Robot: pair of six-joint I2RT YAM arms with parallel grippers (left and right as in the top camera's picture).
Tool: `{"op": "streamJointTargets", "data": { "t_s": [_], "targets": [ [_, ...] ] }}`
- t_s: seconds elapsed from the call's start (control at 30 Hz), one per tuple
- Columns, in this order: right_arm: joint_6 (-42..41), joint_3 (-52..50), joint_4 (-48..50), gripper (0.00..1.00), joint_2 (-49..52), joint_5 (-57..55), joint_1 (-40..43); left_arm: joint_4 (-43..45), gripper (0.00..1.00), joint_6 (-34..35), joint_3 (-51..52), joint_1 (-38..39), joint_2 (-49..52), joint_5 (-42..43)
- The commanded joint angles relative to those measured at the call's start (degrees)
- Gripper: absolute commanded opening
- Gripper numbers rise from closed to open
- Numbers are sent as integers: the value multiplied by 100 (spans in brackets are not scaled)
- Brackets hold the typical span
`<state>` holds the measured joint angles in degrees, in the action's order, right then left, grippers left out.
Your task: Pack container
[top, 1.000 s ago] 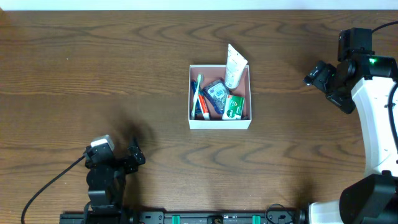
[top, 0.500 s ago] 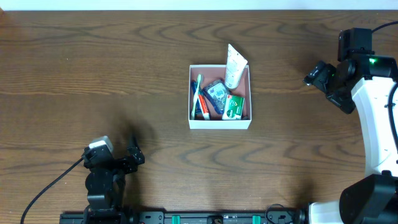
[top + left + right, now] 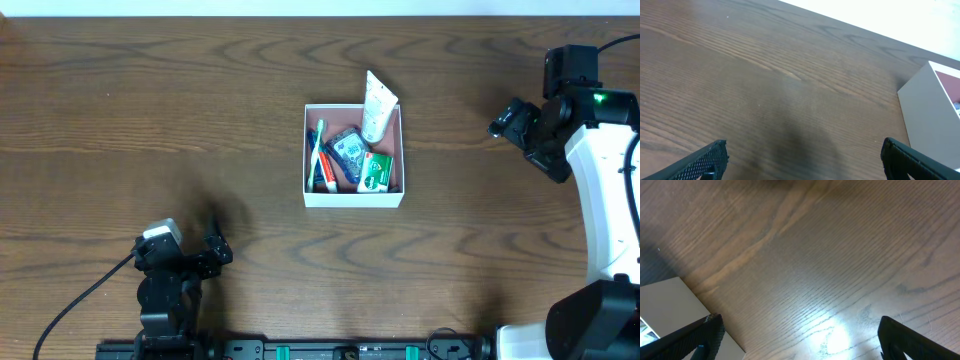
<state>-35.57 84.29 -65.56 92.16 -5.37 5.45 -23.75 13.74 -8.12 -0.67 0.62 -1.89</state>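
A: Container position?
B: The container (image 3: 353, 198) sits on the wooden table (image 3: 150, 120), slightly right of centre and square to the table edges. It has white walls, and the pinkish-brown inside shows along the right side.

A: Contents?
B: A white tube (image 3: 378, 105) leans in the far right corner, its top end past the rim. Toothbrushes (image 3: 319, 152) lie along the left wall. A blue packet (image 3: 349, 150) lies in the middle, possibly a wrapped item; the print is too small to read. A green box (image 3: 376, 172) lies in the near right corner, touching the blue packet.

A: Left gripper?
B: The left gripper (image 3: 218, 250) is well above the front left of the table, well apart from the container. In the left wrist view its two black fingers (image 3: 710, 159) sit at opposite bottom corners, spread wide, with bare wood between them. The container's white side wall shows at the right edge of that view.

A: Right gripper?
B: The right gripper (image 3: 503, 122) is at the far right, roughly level with the container's far wall and well apart from it. Its jaws are also spread wide and hold nothing. A white corner of the container shows at the lower left of the right wrist view.
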Motion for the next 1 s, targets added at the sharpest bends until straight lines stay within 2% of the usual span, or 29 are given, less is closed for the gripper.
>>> {"op": "streamJointTargets", "data": {
  "t_s": [0.0, 0.4, 0.57, 0.77, 0.97],
  "targets": [
    [-81, 61, -2, 99, -4, -22, 17, 7, 98, 50, 116, -28, -39, -28],
    [-50, 55, -9, 99, -142, -98, -24, 7, 98, 50, 116, -28, -39, -28],
    [138, 28, -39, 99, -745, -236, -433, 7, 98, 50, 116, -28, -39, -28],
    [184, 28, 98, 99, -1692, -1075, -1084, 7, 98, 50, 116, -28, -39, -28],
    [2015, -90, 496, 99, -2575, -813, -1314, 7, 98, 50, 116, -28, -39, -28]
  ]
}}
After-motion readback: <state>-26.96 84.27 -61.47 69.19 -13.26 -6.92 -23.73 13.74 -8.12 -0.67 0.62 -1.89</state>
